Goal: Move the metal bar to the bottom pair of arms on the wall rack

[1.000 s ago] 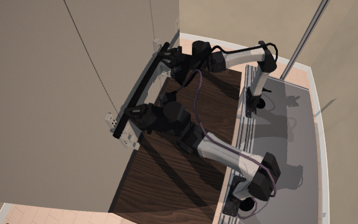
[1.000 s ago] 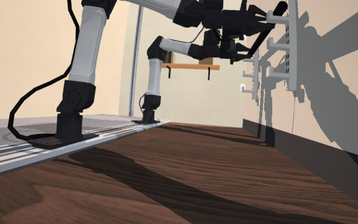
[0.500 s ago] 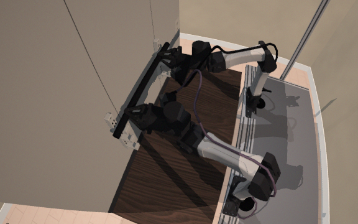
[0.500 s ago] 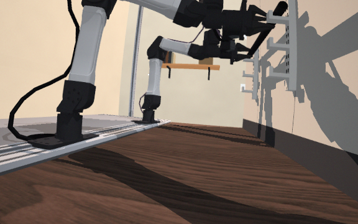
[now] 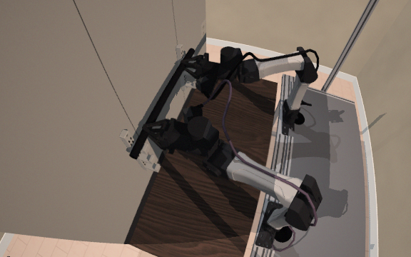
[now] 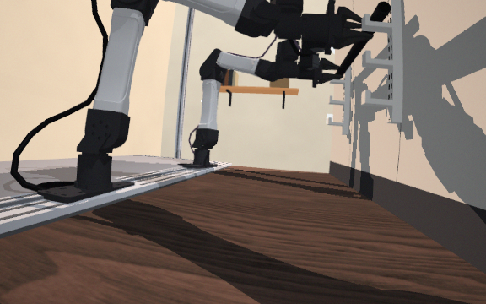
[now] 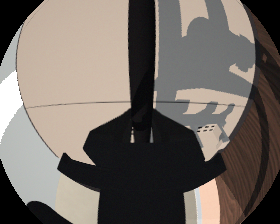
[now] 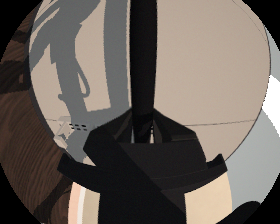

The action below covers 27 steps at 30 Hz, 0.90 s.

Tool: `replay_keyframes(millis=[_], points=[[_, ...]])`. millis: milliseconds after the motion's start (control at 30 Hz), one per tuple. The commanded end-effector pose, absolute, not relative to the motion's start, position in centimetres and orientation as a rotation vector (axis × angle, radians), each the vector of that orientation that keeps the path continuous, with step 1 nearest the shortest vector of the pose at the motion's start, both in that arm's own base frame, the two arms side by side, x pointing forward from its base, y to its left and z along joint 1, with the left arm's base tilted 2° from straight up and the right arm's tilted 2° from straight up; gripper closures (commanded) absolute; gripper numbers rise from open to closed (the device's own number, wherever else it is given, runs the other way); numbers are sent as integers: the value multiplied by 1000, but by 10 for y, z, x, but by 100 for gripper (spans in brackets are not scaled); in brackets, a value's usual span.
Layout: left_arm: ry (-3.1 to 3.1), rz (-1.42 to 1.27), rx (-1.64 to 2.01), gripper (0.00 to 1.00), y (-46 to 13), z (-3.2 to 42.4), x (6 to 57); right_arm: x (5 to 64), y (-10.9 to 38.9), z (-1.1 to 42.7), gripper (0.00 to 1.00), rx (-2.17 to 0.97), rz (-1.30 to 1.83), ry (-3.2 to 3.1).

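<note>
Exterior view: my left pincer [image 5: 145, 127] [image 6: 339, 76] [image 7: 141, 112], far, and right pincer [image 5: 184, 63] [image 6: 368, 29] [image 8: 143, 120], near, both grip the bar [image 5: 163, 94] [image 6: 354, 55] [image 7: 141, 50] [image 8: 143, 50] near the wall rack's [image 5: 153, 165] [image 6: 397, 76] [image 7: 211, 140] [image 8: 61, 140] top arms; lowering and release remain.

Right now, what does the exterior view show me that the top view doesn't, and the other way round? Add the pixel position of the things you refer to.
Only the exterior view: the shelf [image 6: 260, 90] on the far wall, with books [image 6: 230, 78] on it, and the stacked levels of the rack [image 5: 126, 137] [image 6: 397, 63] seen from the side.

Only the top view: the tiled floor [image 5: 48, 246], and the end of the bar [image 5: 166, 93] [image 6: 353, 57] beyond the left gripper [image 5: 146, 128] [image 6: 342, 75].

Both: the left gripper and the right gripper [image 5: 184, 63] [image 6: 368, 31] shut on the bar, and the brown tabletop [image 5: 198, 218] [image 6: 268, 211].
</note>
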State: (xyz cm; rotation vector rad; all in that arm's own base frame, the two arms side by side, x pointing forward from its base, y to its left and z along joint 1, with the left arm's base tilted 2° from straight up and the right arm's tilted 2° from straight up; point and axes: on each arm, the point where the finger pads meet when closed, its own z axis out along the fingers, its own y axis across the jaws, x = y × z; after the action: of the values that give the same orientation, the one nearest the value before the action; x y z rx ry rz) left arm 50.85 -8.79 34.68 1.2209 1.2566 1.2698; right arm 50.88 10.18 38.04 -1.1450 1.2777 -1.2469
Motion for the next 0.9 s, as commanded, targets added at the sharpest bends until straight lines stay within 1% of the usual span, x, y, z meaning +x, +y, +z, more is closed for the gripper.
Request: replay_keyframes(millis=[0, 867], points=[[1225, 1274, 1216, 100, -94, 355, 509, 516, 107, 382, 100, -1141, -1238, 1269], [1225, 1274, 1216, 100, -93, 355, 513, 521, 107, 382, 100, -1141, -1238, 1269]])
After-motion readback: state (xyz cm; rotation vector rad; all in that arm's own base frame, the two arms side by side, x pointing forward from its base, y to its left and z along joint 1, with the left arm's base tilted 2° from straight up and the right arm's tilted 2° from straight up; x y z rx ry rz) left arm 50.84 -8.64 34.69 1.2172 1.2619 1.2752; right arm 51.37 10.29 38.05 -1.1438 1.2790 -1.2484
